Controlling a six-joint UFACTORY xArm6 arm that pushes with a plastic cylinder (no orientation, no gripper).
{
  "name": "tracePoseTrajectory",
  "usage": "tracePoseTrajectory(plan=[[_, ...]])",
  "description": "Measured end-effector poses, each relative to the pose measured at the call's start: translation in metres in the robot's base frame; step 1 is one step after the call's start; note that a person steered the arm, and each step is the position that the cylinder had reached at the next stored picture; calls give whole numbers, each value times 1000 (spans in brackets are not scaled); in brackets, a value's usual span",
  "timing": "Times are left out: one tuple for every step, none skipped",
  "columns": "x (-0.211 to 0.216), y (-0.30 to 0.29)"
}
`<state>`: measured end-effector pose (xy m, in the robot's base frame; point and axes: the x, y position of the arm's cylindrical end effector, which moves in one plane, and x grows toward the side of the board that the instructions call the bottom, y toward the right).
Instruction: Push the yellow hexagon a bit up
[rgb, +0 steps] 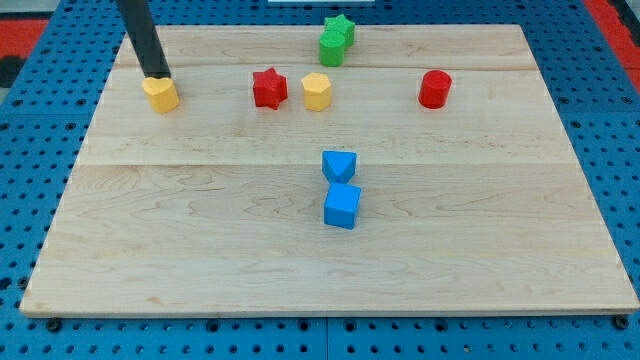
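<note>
Rod: a straight dark rod comes down from the view's top left and ends at my tip.
Fingers: the arm carries none; it ends in the bare rod and has hold of nothing.
My tip: it sits at the upper edge of a yellow block near the counter's left side, touching it or just short of touching; I cannot tell which.
Left yellow block: its shape is hard to make out, roughly pentagonal or heart-like.
Yellow hexagon: it stands in the upper middle of the counter, well apart from my tip, toward the view's right of it.
Red star: just beside the yellow hexagon on the view's left, a narrow gap between them.
Red cylinder: farther to the view's right, in the same row as the hexagon.
Green blocks: 2 of them touch near the view's top, above the hexagon; a green star behind and a green block of unclear shape in front.
Blue blocks: 2 touch near the counter's centre; a blue triangle-like block above a blue cube.
Surroundings: the wooden counter lies on a blue pegboard.
</note>
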<state>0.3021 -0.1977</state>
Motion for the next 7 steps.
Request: tracePoseTrajectory(plan=[[5,50],[24,81],[72,85],[83,137],[78,176],[69,177],[65,172]])
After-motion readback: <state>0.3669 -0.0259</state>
